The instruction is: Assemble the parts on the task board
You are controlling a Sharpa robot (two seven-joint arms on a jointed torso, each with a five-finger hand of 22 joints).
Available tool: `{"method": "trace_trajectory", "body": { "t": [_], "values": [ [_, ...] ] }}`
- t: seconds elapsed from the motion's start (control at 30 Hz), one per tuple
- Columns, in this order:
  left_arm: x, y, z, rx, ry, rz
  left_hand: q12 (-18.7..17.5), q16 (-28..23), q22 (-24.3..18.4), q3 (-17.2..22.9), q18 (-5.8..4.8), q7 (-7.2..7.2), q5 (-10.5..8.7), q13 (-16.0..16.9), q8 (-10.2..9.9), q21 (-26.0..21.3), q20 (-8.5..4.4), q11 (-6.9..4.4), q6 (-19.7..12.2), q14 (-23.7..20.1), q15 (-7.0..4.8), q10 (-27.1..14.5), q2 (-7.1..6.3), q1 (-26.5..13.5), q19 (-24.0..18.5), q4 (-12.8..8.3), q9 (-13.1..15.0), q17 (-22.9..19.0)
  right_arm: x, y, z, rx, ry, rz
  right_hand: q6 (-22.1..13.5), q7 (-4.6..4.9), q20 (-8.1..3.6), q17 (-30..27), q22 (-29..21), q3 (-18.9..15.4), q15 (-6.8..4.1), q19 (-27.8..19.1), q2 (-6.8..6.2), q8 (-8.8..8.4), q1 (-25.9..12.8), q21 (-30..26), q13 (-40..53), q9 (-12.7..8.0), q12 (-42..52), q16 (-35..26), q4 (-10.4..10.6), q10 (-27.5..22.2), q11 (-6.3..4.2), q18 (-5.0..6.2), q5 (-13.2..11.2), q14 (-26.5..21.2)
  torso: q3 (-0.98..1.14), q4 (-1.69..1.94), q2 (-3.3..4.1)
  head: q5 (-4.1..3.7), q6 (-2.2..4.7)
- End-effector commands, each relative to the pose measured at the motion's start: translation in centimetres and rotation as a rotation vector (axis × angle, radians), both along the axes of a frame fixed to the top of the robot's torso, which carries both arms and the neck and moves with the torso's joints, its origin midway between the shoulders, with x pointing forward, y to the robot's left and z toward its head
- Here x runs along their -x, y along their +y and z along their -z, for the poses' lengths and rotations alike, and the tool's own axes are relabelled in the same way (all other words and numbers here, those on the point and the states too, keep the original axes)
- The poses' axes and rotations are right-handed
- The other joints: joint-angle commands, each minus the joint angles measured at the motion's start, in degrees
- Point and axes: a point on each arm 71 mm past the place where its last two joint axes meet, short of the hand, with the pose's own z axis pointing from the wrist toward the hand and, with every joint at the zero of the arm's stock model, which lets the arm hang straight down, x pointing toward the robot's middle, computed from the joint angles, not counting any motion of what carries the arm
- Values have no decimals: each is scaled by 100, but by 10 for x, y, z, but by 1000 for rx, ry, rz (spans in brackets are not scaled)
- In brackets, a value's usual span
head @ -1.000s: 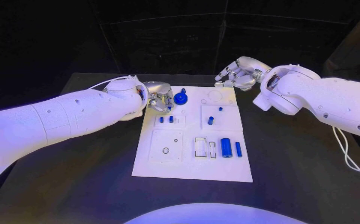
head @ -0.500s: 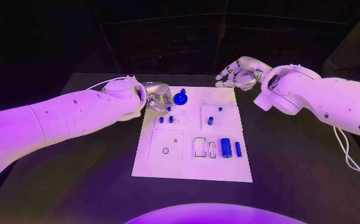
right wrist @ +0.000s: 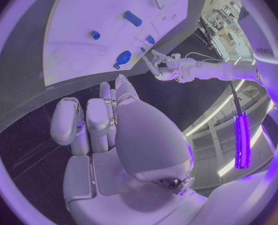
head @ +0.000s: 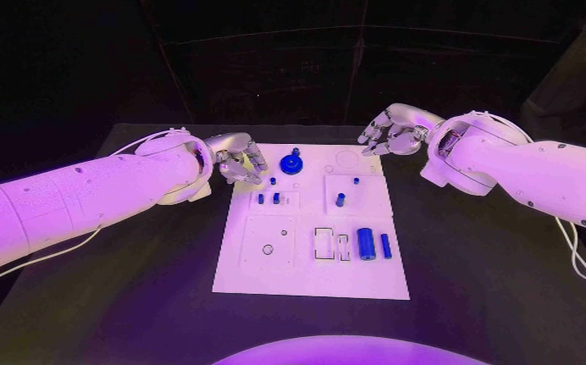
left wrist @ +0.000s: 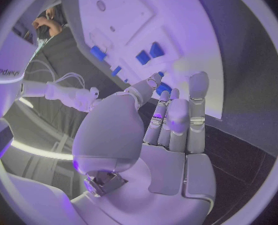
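The white task board (head: 306, 272) lies mid-table. At its far end stands a round blue knob (head: 290, 163), with small blue pegs (head: 268, 199) and one more peg (head: 339, 201) nearer to me. A thick blue cylinder (head: 367, 244) and a thin one (head: 386, 246) lie at the near right. My left hand (head: 234, 160) hovers at the board's far left corner, beside the knob and apart from it, its fingers (left wrist: 176, 116) partly curled and holding nothing. Just off the far right corner my right hand (head: 391, 132) is empty, its fingers (right wrist: 95, 117) partly curled.
The black table (head: 135, 297) surrounds the board, with bare room on both sides and in front. Rectangular slots (head: 326, 242) and a square plate with small holes (head: 271, 242) sit on the board's near half. The table's far edge runs just behind both hands.
My left hand has drawn back leftward from the blue knob and its fingers have opened a little. The right hand has moved down a little. The camera has shifted slightly.
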Motion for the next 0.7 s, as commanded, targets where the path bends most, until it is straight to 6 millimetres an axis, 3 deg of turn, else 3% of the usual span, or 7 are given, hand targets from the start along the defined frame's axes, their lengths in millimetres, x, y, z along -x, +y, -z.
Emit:
{"method": "trace_trajectory", "body": {
  "t": [0.03, 0.07, 0.27, 0.47, 0.7],
  "values": [
    [-1, 6, -20, 572, 89, -116, 65, -806, -373, -6, 75, 56, 16, 7, 58, -469, 41, 48, 135, -566, 44, -39, 154, -15, -381, 74, 11, -1132, 7, 3, 5, 221, -138, -70, 57, -8, 24, 17, -5, 22, 0, -40, -39, -80, 99, -45, -354, -11, -334, 9, -10, 77, 33, 37, -39, 57, -2, -1, 1, -42, 23],
    [0, 12, -23, 700, 120, -156, 121, -1301, -472, 4, 75, 64, 14, 14, 80, -681, 73, 59, 182, -1020, 70, -28, 204, 10, -645, 79, 5, -1666, 10, 3, 9, 257, -153, -84, 80, -6, 30, 18, -1, 37, 2, -39, -41, -115, 123, -46, -519, -12, -466, 9, 10, 131, 47, 37, -47, 59, -5, -6, -1, -57, 26],
    [6, 27, -30, 1022, 198, -255, 402, -1618, -667, -146, 96, 25, 14, 67, 128, -1010, 112, 10, 268, -1287, 68, 252, 275, -119, -899, 196, -11, -1910, 21, 11, 28, 345, -183, -129, 115, 6, 49, 24, 13, 67, 21, -34, -86, -236, 174, -47, -948, -14, -791, 13, 63, 248, 82, 35, -84, 63, -4, -9, -2, -129, 52],
    [13, 28, -32, 1117, 229, -275, 501, -1657, -728, -204, 100, 10, 14, 74, 156, -1082, 99, -15, 311, -1269, 48, 343, 304, -107, -874, 202, -12, -1978, 23, 19, 38, 381, -205, -147, 11, 88, 86, 9, 1, 103, 76, -43, -131, -369, 214, -61, -1226, -18, -989, 3, 81, 262, 149, 38, -141, 62, -2, -5, 2, -139, 67],
    [17, 25, -32, 1147, 257, -272, 543, -1679, -764, -239, 98, -2, 14, 71, 183, -1124, 92, -24, 351, -1264, 42, 368, 325, -108, -858, 211, -10, -2018, 19, 26, 44, 407, -192, -156, 41, 100, 108, -9, 9, 304, 98, -37, -88, -424, 343, -59, -1513, -10, -1173, -7, 65, 311, 177, 40, -369, 56, -1, 1, 4, -142, 80]
  ]
}}
